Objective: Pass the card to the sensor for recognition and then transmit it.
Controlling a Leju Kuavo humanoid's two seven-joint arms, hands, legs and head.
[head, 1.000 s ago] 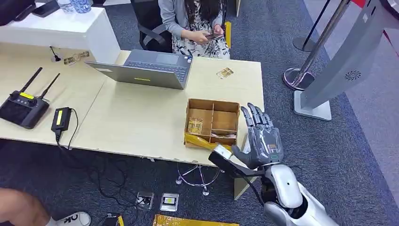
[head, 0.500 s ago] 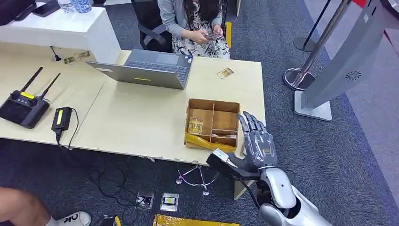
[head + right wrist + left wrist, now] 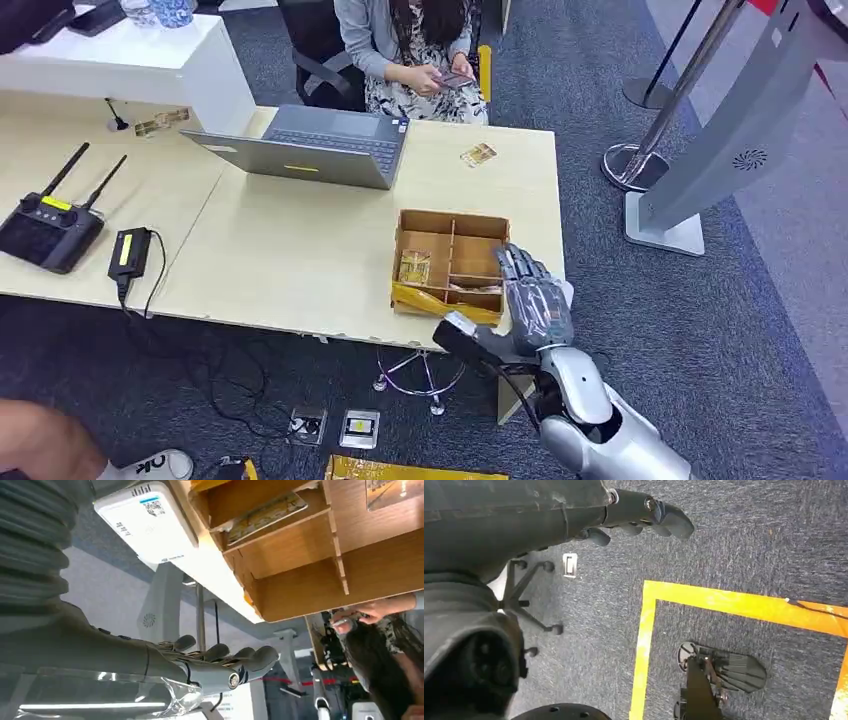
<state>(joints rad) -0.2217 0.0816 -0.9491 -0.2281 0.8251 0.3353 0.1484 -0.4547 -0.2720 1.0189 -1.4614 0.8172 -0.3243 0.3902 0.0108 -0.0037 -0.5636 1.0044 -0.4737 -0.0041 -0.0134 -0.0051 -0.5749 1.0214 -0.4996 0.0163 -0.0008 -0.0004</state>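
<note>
Cards point(image 3: 414, 267) lie in the wooden box point(image 3: 480, 222) while the right hand point(image 3: 535, 305) hovers at its corner, fingers point(image 3: 522, 268) apart, empty.

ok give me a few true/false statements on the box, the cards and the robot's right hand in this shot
1. The right hand holds a card. False: it holds nothing, fingers apart beside the box.
2. A card lies in a box compartment. True.
3. The laptop is closed. False: it is open on the desk.
4. A loose card lies on the desk beyond the box. True.
5. The seated person holds a phone. True.
</note>
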